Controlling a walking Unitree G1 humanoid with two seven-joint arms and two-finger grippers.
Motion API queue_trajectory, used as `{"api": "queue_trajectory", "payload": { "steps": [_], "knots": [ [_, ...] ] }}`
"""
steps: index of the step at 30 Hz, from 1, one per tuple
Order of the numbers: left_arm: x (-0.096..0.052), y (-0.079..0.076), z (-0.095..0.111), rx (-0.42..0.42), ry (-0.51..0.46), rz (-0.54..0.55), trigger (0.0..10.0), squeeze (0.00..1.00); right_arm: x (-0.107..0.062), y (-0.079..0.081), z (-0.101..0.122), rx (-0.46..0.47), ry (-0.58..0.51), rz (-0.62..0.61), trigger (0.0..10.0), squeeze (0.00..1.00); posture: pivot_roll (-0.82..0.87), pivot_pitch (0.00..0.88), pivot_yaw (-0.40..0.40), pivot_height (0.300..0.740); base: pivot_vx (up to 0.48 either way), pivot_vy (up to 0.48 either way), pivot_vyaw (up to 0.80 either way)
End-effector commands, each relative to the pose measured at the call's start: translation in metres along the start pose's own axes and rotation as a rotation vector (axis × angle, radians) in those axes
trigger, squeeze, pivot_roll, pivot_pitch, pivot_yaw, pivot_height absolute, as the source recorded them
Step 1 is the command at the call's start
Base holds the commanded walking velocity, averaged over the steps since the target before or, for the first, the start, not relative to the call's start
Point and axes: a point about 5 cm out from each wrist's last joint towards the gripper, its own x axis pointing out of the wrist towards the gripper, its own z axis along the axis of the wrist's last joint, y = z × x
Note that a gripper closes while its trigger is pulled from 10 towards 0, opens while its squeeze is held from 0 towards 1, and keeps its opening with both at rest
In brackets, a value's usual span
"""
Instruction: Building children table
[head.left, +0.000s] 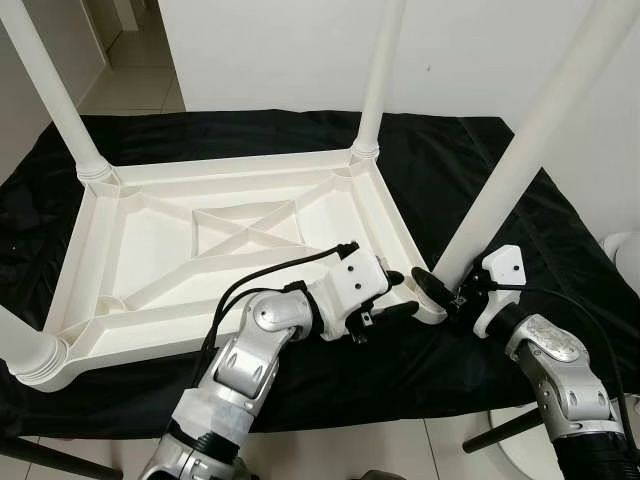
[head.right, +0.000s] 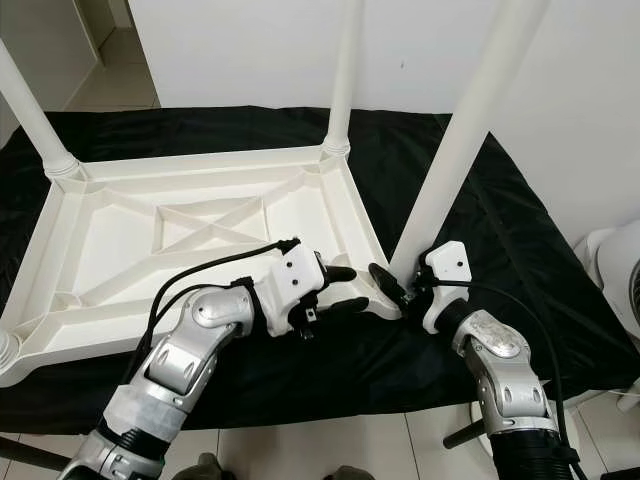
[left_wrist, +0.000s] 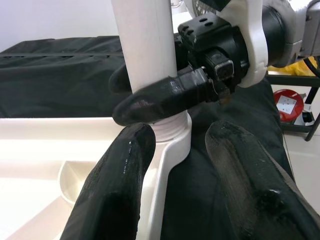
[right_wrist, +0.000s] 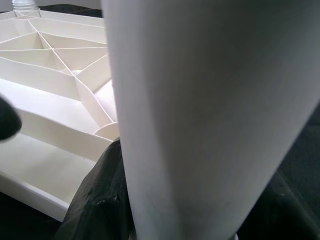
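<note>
Black cloth (head.left: 470, 170) covers a table in front of a white wall (head.left: 290, 50), with pale tiles showing at its edges. From the left eye, a white plastic table top (head.left: 150, 260) lies upside down on the cloth, its ribbed underside facing up with a crossed brace in the middle. Four white legs are in sight: one at the far left corner (head.left: 50, 90), one at the far right corner (head.left: 382, 70), the base of one at the near left corner (head.left: 25, 350), and a tilted one (head.left: 540, 130) at the near right corner. The left gripper (head.left: 405, 292) sits at that near right corner, fingers spread apart on either side of the rim. The right gripper (head.left: 440, 285) is closed around the foot of the tilted leg.

From the right eye, the same corner appears with the tilted leg leaning away from the table top toward the robot's right.

Through the left wrist, two black fingers (left_wrist: 117, 185) straddle the corner socket, open and gripping nothing, while the other claw pinches the leg just above its threaded collar.

Through the right wrist, the leg (right_wrist: 210, 115) stands close between the dark fingers, with the ribbed underside beyond.
</note>
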Motion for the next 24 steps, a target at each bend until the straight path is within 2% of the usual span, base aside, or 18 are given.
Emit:
{"api": "queue_trajectory", "payload": {
  "steps": [1, 7, 8, 9, 10, 13, 14, 15, 16, 17, 18, 20, 21, 24],
  "knots": [
    [0.0, 0.003, -0.001, 0.006, 0.01, 0.076, 10.0, 0.0, 0.0, 0.006, -0.004, -0.01, 0.011, 0.01, 10.0, 0.0, -0.04, 0.0, -0.019, 0.74, 0.0, 0.0, 0.0],
    [-0.002, 0.005, -0.004, 0.005, 0.022, 0.093, 10.0, 0.0, -0.001, 0.007, -0.002, 0.038, -0.011, -0.099, 10.0, 0.0, -0.04, 0.0, -0.022, 0.74, 0.0, 0.0, 0.0],
    [-0.002, 0.005, -0.004, -0.003, 0.022, 0.095, 10.0, 0.0, -0.001, 0.005, -0.002, 0.053, -0.008, -0.172, 10.0, 0.0, -0.04, 0.0, -0.022, 0.74, 0.0, 0.0, 0.0],
    [-0.002, 0.006, -0.005, -0.009, 0.02, 0.098, 10.0, 0.33, -0.001, 0.006, -0.002, 0.053, -0.01, -0.223, 10.0, 0.0, -0.04, 0.0, -0.022, 0.74, 0.0, 0.0, 0.0],
    [-0.003, 0.006, -0.006, -0.045, 0.018, 0.093, 10.0, 1.0, -0.002, 0.007, -0.002, 0.066, -0.011, -0.283, 10.0, 0.0, -0.04, 0.0, -0.021, 0.74, 0.0, 0.0, 0.0],
    [-0.004, 0.006, -0.007, -0.087, 0.015, 0.084, 10.0, 1.0, -0.003, 0.009, -0.003, 0.08, -0.014, -0.336, 10.0, 0.0, -0.04, 0.0, -0.021, 0.74, 0.0, 0.0, 0.0],
    [-0.004, 0.006, -0.007, -0.068, 0.023, 0.091, 10.0, 1.0, -0.003, 0.012, -0.003, 0.09, -0.017, -0.389, 10.0, 0.0, -0.04, 0.0, -0.02, 0.74, 0.0, 0.0, 0.0],
    [-0.004, 0.006, -0.007, -0.068, 0.023, 0.091, 10.0, 1.0, -0.003, 0.012, -0.003, 0.09, -0.017, -0.389, 10.0, 0.0, -0.04, 0.0, -0.02, 0.74, 0.0, 0.0, 0.0],
    [-0.004, 0.008, -0.008, -0.04, 0.045, 0.112, 10.0, 1.0, -0.003, 0.017, -0.003, 0.106, -0.024, -0.455, 10.0, 0.0, -0.04, 0.0, -0.019, 0.74, 0.0, 0.0, 0.0],
    [-0.004, 0.008, -0.009, -0.001, 0.055, 0.115, 10.0, 0.0, -0.003, 0.023, -0.005, 0.151, -0.023, -0.534, 10.0, 0.0, -0.05, 0.0, -0.017, 0.74, 0.0, 0.0, 0.0],
    [-0.004, 0.008, -0.009, -0.001, 0.055, 0.115, 10.0, 0.0, -0.003, 0.023, -0.005, 0.151, -0.023, -0.534, 10.0, 0.0, -0.05, 0.0, -0.017, 0.74, 0.0, 0.0, 0.0],
    [-0.004, 0.008, -0.009, 0.008, 0.059, 0.106, 10.0, 0.0, -0.002, 0.037, -0.006, 0.165, -0.005, -0.623, 10.0, 0.0, -0.05, 0.0, -0.014, 0.74, 0.0, 0.0, 0.0],
    [-0.004, 0.008, -0.009, 0.008, 0.059, 0.106, 10.0, 0.0, -0.002, 0.037, -0.006, 0.165, -0.005, -0.623, 10.0, 0.0, -0.05, 0.0, -0.014, 0.74, 0.0, 0.0, 0.0],
    [-0.004, 0.009, -0.009, 0.018, 0.06, 0.104, 10.0, 0.0, 0.001, 0.052, -0.004, 0.2, -0.003, -0.695, 10.0, 0.0, -0.05, 0.0, -0.013, 0.74, 0.0, 0.0, 0.0]
  ]
}}
